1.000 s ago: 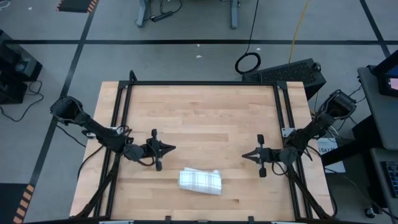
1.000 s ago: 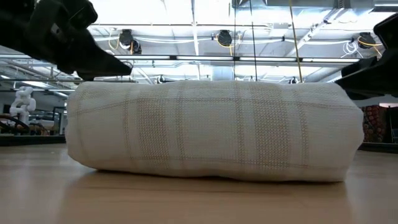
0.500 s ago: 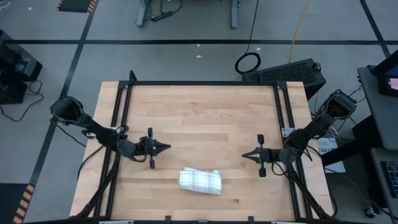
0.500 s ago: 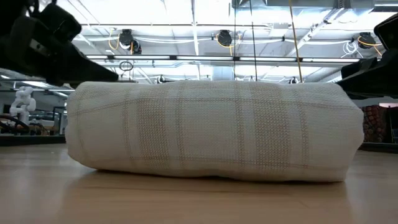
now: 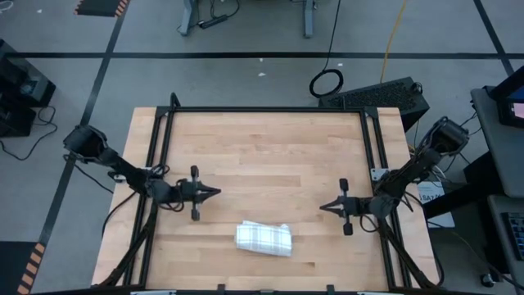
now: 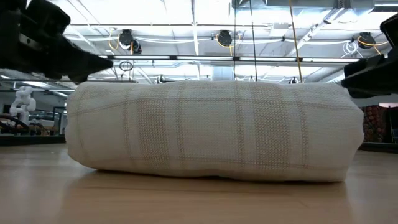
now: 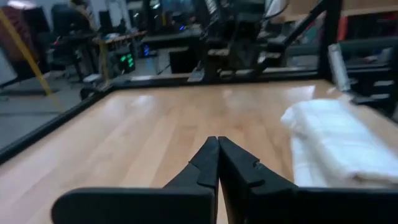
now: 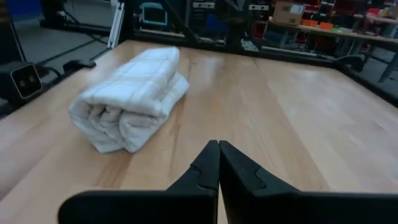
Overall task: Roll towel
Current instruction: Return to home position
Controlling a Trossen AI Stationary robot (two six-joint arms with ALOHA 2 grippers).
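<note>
Towel (image 5: pixel 264 238) lying rolled. Left gripper (image 5: pixel 216 192), right gripper (image 5: pixel 322 207) hovering clear, fingers pressed together. Risk: unheld roll springing loose.

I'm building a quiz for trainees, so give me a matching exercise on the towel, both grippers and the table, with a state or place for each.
1 towel
2 left gripper
3 right gripper
4 table

A shut, right of the towel
B light wood
C rolled up, lying free
D shut, left of the towel

Pairs: 1-C, 2-D, 3-A, 4-B
</note>
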